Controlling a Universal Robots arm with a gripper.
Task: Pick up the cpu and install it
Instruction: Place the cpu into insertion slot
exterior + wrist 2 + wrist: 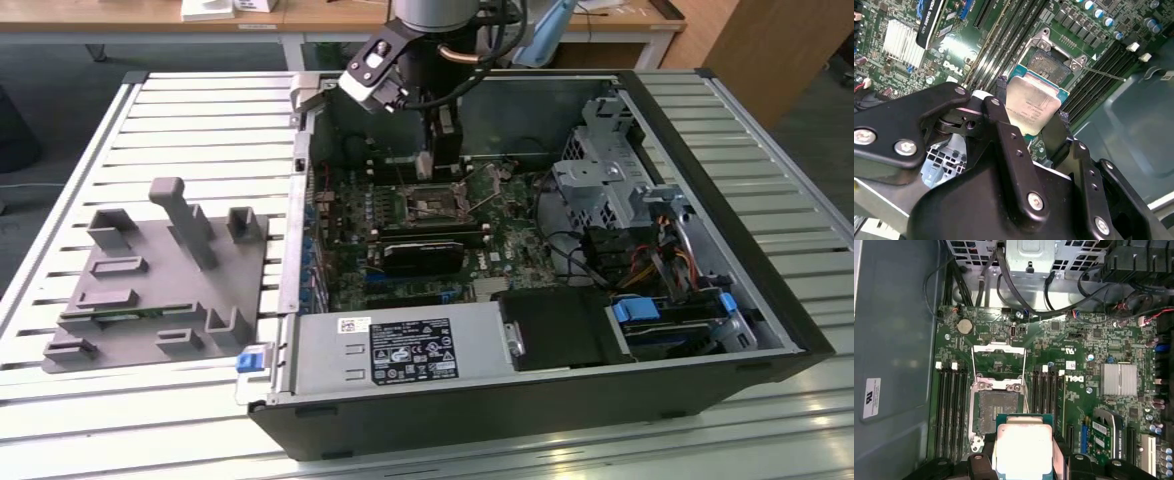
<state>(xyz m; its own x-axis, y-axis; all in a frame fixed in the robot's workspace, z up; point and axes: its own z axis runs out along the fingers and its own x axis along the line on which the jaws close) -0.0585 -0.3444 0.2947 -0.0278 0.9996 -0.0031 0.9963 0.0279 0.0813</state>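
The cpu (1031, 105) (1023, 445), a small square chip with a silvery top on a green edge, is clamped by its two sides between my black fingers (999, 95). My gripper (1031, 110) (1023, 457) is shut on it and hangs inside the open computer case (747, 300), just above the motherboard. In both wrist views the bare cpu socket (1051, 65) (996, 407) lies close beside the chip, with its metal load plate (999, 357) flipped open. The exterior view has the gripper (445, 165) low over the socket (430, 200).
A grey plastic fixture with upright posts (160, 280) sits on the slatted table (200, 120) at the exterior view's left. Inside the case are a black module (427, 250), the power supply (400, 350), a drive cage (601, 170) and loose cables (1019, 295).
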